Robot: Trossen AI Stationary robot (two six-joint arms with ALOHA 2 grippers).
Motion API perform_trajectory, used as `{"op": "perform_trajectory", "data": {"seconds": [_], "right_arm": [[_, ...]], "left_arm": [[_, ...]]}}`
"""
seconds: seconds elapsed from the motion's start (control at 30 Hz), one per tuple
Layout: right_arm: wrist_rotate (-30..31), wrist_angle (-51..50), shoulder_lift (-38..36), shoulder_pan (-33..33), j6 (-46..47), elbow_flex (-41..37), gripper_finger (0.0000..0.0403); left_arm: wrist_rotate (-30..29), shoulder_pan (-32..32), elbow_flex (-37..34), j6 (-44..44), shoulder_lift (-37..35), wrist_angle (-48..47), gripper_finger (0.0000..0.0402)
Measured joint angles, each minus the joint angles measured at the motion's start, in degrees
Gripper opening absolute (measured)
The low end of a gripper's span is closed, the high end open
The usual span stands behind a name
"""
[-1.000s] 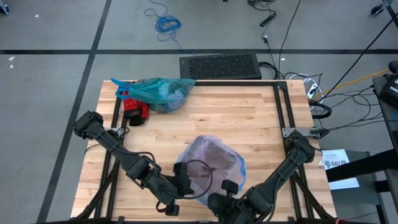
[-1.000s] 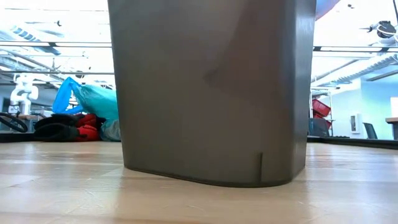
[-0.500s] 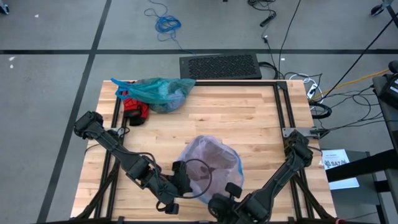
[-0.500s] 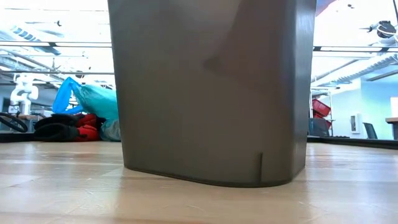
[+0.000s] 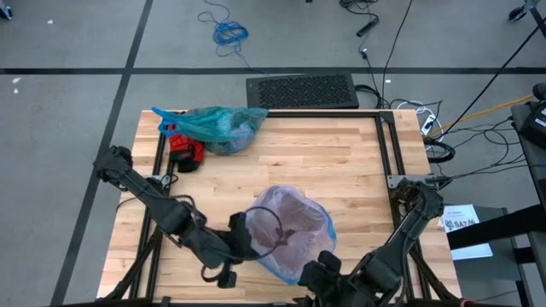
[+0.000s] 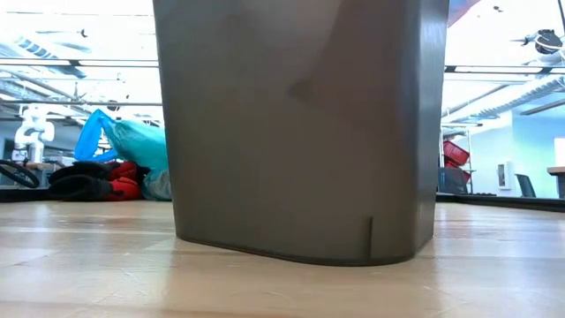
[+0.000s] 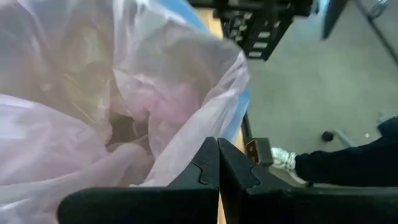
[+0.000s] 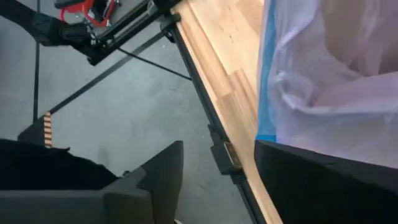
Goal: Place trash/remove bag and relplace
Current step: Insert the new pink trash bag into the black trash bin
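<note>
The teal-green bag (image 5: 217,126) lies bunched at the table's far left, leaning on a red and black thing (image 5: 186,152); no gripper touches it. A pale pink bag with a blue edge (image 5: 292,223) lines the dark grey bin (image 6: 300,132) near the table's front middle. At the bin's left side, my left gripper (image 5: 247,240) is shut on nothing, beside the pink film. My right gripper (image 5: 327,260) stands open at the bin's near right. One of its fingers (image 8: 311,180) is close under the pink bag's blue edge (image 8: 267,81); whether they touch I cannot tell. My left gripper holds nothing between its two shut fingers. It comes slanting down from the table's near left. The pink bag sits loose in the bin.
A black mat (image 5: 300,89) lies on the floor beyond the far edge. Black frame rails (image 5: 388,145) run along the table's sides. Bare wood (image 5: 341,162) lies free in the far middle and on the right.
My right gripper has drawn back from the pink bag's rim toward the near right and risen. My left gripper has moved a little up and toward the table's left, still shut and empty. The bin and the teal bag have stayed put.
</note>
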Motion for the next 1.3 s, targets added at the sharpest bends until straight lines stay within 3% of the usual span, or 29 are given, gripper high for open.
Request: {"op": "perform_trajectory", "data": {"seconds": [0.27, 0.43, 0.5, 0.63, 0.77, 0.87, 1.03, 1.3], "right_arm": [[0.80, -0.42, -1.43, -2.15, -1.63, 0.00, 0.0193], [2.12, -1.92, -1.37, -7.13, -4.23, -0.07, 0.0157], [3.33, -2.08, -1.37, -9.38, -6.40, -0.07, 0.0132], [2.80, -2.05, -1.21, -14.22, -9.47, -0.07, 0.0065], [-4.70, -2.32, 0.09, -18.09, -11.99, -0.09, 0.0008], [-10.12, -1.61, 0.80, -19.03, -13.40, -0.09, 0.0009], [-16.69, -0.85, 1.65, -17.76, -14.42, -0.09, 0.0002], [-15.34, -0.18, -1.15, -14.54, -10.42, -0.15, 0.0001]], "left_arm": [[-3.96, 0.23, 0.00, 0.89, -7.16, -1.50, 0.0000], [-17.67, 5.11, 0.02, -3.84, -12.65, -17.54, 0.0000], [-18.18, 9.67, 0.02, -5.78, -14.33, -23.62, 0.0000], [-13.88, 19.33, 0.02, -0.14, -16.03, -25.46, 0.0000], [-3.19, 27.78, 0.02, 9.69, -14.92, -20.38, 0.0000], [3.95, 31.87, 0.00, 13.36, -12.97, -18.88, 0.0000], [8.58, 34.74, -1.27, 16.30, -11.88, -18.05, 0.0000], [28.37, 39.23, -13.86, 13.92, -12.98, 4.73, 0.0000]]}}
